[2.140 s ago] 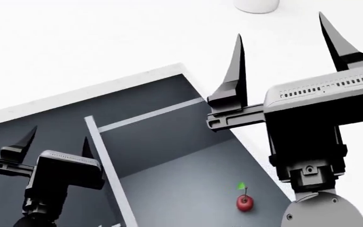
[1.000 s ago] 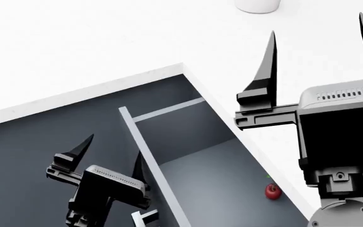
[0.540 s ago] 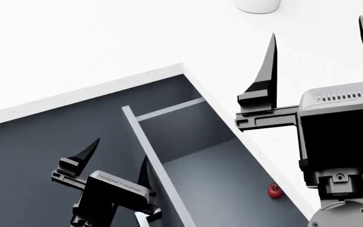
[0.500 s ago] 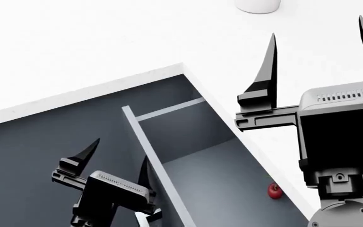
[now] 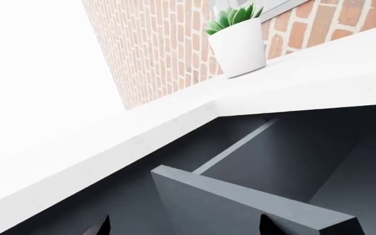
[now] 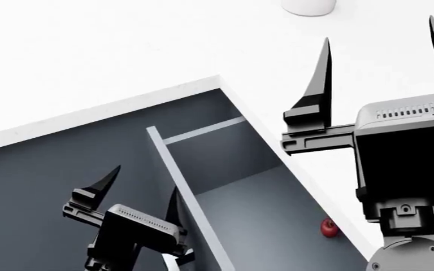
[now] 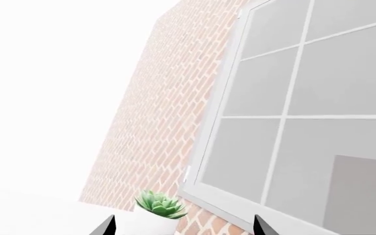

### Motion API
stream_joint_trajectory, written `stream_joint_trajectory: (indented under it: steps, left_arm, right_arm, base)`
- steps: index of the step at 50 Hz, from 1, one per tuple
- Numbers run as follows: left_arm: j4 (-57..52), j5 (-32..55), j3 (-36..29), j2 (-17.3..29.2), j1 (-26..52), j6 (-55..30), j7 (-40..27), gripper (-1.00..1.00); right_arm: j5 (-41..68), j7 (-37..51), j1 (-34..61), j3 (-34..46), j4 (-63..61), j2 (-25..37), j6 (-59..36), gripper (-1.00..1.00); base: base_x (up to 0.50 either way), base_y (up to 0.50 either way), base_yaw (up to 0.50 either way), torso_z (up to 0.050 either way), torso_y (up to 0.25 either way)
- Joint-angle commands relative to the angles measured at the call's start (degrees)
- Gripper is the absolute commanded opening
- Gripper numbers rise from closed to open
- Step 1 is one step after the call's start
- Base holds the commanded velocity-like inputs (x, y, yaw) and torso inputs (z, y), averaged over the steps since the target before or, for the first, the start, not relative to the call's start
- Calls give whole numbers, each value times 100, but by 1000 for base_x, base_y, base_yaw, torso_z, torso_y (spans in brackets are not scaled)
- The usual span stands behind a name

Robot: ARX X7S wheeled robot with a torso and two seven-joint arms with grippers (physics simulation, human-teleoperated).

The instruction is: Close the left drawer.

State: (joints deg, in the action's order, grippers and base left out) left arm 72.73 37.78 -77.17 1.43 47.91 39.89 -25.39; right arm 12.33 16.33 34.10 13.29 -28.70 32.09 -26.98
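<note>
The left drawer (image 6: 270, 220) stands part open, sliding under the white counter (image 6: 126, 51). Its light-grey front rim (image 6: 173, 169) runs diagonally, and a red cherry (image 6: 329, 227) lies on its paler floor near the counter edge. My left gripper (image 6: 143, 186) is open and low, on the outer side of the drawer front, with one finger (image 6: 173, 197) close against the rim. In the left wrist view the drawer front (image 5: 240, 196) fills the space ahead of the open left gripper (image 5: 184, 226). My right gripper (image 6: 379, 34) is open and empty above the counter.
A white pot with a green plant (image 5: 238, 41) stands on the counter against a brick wall; it also shows in the right wrist view (image 7: 158, 208) below a window, and its base shows in the head view (image 6: 307, 5). The counter edge (image 6: 300, 169) overhangs the drawer's right side.
Over two seconds the drawer front and the cherry moved right, toward the counter, with my left gripper following. My right gripper shifted right. In the last half second almost nothing moved.
</note>
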Motion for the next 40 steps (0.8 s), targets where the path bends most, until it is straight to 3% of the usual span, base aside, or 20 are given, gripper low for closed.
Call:
stream_joint_trajectory:
  steps: [1, 5, 7, 14, 16, 18, 19, 21, 22, 26, 34, 40]
  left_arm:
    - [-192, -424, -631, -143, 5, -75, 157, 100]
    - [-192, -424, -631, -143, 5, -75, 157, 100]
    - [-528, -854, -828, -143, -12, 193, 55, 100]
    - [-598, -860, -801, -143, 153, 925, -194, 100]
    - [-727, -805, -707, -142, 577, 1313, -465, 100]
    - [-2110, -1104, -742, 441, 1104, 781, -1210, 100]
    - [-2969, -1221, -761, 1131, 1488, 5, -1780, 100]
    - [-4162, -1275, -767, 1338, 1585, -237, -1962, 100]
    - [-5021, -1331, -629, 2040, 2061, -975, -2504, 100]
    - [-7501, -1340, -412, 2799, 2607, -1836, -3101, 100]
    - [-9503, -834, 83, 3870, 3416, -2948, -3743, 100]
    - [-10110, -692, 234, 4427, 3604, -3395, -4041, 100]
  right_arm:
    - [-30, 27, 6, 9, -4, 23, -30, 100]
    - [-32, 29, -1, 9, -8, 34, -32, 100]
    - [-16, 34, -21, -11, -21, 38, -26, 100]
    - [94, 51, 26, -95, -252, 51, -163, 100]
    - [180, 93, 29, -181, -522, 75, -308, 100]
    - [273, 132, 32, -269, -743, 85, -435, 100]
    - [350, 151, 41, -330, -886, 80, -509, 100]
    - [362, 160, 46, -343, -925, 84, -531, 100]
    - [434, 186, 15, -429, -1068, 92, -576, 100]
    - [464, 200, 1, -470, -1092, 84, -565, 100]
    - [523, 248, 209, -454, -1016, -70, -594, 100]
    - [511, 282, 579, -311, -522, -467, -358, 100]
  base:
    - [0, 0, 0, 0, 0]
    - [0, 0, 0, 0, 0]
    - [0, 0, 0, 0, 0]
    - [0, 0, 0, 1, 2]
    - [0, 0, 0, 0, 0]
    - [0, 0, 0, 0, 0]
    - [0, 0, 0, 0, 0]
    - [0, 0, 0, 0, 0]
    - [0, 0, 0, 0, 0]
    - [0, 0, 0, 0, 0]
    - [0, 0, 0, 0, 0]
    - [0, 0, 0, 0, 0]
